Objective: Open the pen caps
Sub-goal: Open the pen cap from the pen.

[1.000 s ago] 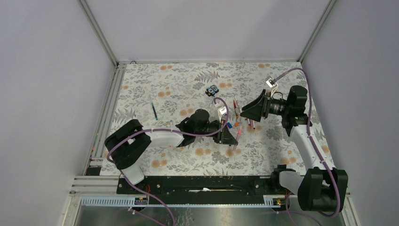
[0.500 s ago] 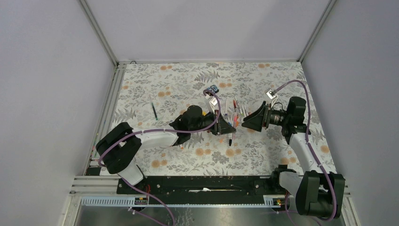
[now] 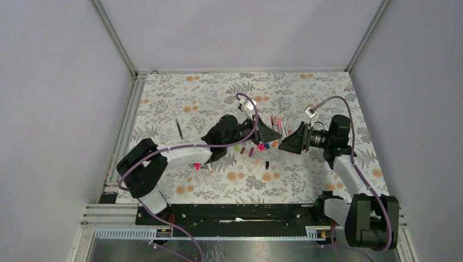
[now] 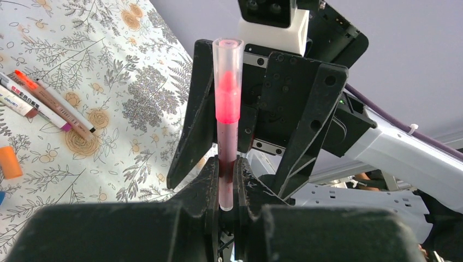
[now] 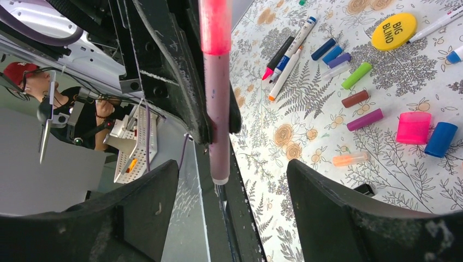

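The left pincer [image 4: 227,173] was seen clamped on the lower barrel of a pink marker pen [image 4: 226,136], which was held clear of the bench [image 4: 147,71] and crosswise between the two arms. The translucent cap [image 4: 227,54] was on the pen's far end, standing beyond the fingers of the right pincer [image 5: 229,169]. Those jaws were spread wide and touched nothing. Loose caps [image 5: 413,127] lay below on the bench near a yellow disc [image 5: 394,31].

Risks judged from here:
- In the right wrist view the pen was placed off the middle of the gap. One finger would probably land first and lever the pen askew in its clamp.
- The cap looked smooth, so the fingers could slide off it during the pull.
- If the cap were seated hard, the barrel could be drawn through the left jaws instead.
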Robot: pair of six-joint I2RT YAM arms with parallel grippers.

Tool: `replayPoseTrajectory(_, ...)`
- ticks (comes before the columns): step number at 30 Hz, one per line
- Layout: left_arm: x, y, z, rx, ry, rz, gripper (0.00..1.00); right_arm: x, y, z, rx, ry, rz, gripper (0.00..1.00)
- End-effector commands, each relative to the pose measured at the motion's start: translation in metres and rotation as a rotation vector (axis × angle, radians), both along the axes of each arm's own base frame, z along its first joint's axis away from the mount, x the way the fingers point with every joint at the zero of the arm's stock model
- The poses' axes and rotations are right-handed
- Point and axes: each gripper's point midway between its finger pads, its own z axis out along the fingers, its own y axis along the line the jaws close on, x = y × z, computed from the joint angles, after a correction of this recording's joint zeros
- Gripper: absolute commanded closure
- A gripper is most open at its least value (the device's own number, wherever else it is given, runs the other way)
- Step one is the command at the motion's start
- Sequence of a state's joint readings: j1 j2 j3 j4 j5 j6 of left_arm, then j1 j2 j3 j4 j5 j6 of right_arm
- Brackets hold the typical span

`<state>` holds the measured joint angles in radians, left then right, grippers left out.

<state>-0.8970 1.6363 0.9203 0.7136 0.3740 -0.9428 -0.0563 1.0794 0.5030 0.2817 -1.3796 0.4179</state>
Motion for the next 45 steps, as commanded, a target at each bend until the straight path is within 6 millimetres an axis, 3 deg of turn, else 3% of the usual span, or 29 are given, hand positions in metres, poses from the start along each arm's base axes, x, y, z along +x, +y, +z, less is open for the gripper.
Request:
replayPoseTrajectory(1, 0.009, -0.006, 0.032, -0.096, -0.044, 0.023, 1.00, 0.003, 0.003, 0.007, 0.013, -0.010, 0.010, 0.23)
replayPoseTrajectory(5, 0.008, -0.008, 0.030, -0.099, -0.039, 0.025, 1.00, 0.004, 0.006, 0.008, 0.018, 0.003, 0.020, 0.32)
replayPoseTrajectory(11, 0.007, -0.014, 0.030, -0.102, -0.041, 0.020, 1.00, 0.002, 0.010, 0.008, 0.021, 0.012, 0.045, 0.56)
replayPoseTrajectory(19, 0.003, -0.017, 0.028, -0.098, -0.038, 0.007, 0.98, 0.005, 0.010, 0.011, 0.016, -0.014, 0.040, 0.99)
replayPoseTrajectory(24, 0.011, -0.010, 0.034, -0.054, -0.074, 0.051, 0.76, 0.000, 0.010, 0.006, -0.004, -0.079, 0.060, 1.00)
replayPoseTrajectory(30, 0.039, 0.027, 0.064, 0.014, -0.206, 0.216, 0.43, -0.010, 0.009, 0.004, -0.013, -0.153, 0.102, 1.00)
replayPoseTrajectory(34, 0.042, 0.055, 0.090, -0.015, -0.327, 0.315, 0.04, -0.011, 0.009, 0.002, -0.016, -0.163, 0.108, 1.00)
replayPoseTrajectory(37, 0.042, 0.073, 0.103, -0.071, -0.337, 0.345, 0.01, -0.012, 0.009, 0.002, -0.016, -0.163, 0.111, 1.00)
replayPoseTrajectory(40, 0.038, 0.080, 0.108, -0.149, -0.322, 0.266, 0.01, -0.013, 0.009, 0.001, -0.013, -0.160, 0.117, 1.00)
replayPoseTrajectory(45, 0.029, 0.070, 0.104, -0.190, -0.264, 0.144, 0.01, -0.013, 0.009, -0.001, -0.011, -0.152, 0.120, 1.00)
